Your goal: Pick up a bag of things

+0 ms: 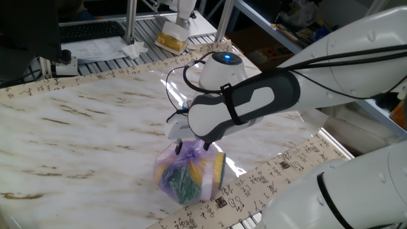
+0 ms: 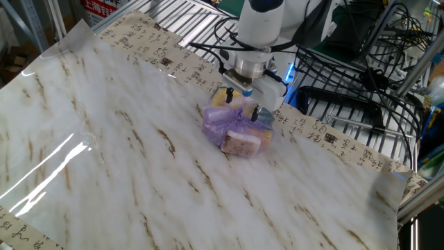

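The bag of things (image 1: 189,173) is a small purple translucent plastic bag with green, yellow and white items inside. It sits on the marble-patterned table near the front edge. In the other fixed view the bag (image 2: 234,128) lies near the far edge. My gripper (image 1: 192,147) is directly above the bag's knotted top. It is open, with one finger on each side of the knot. In the other fixed view the gripper (image 2: 243,103) shows both fingers (image 2: 256,111) spread across the bag's top.
A strip of cloth with printed characters (image 1: 254,184) borders the table. A yellow packet (image 1: 172,39) and a keyboard (image 1: 89,30) lie on the slatted bench behind. A black wire rack with cables (image 2: 354,90) stands beside the table.
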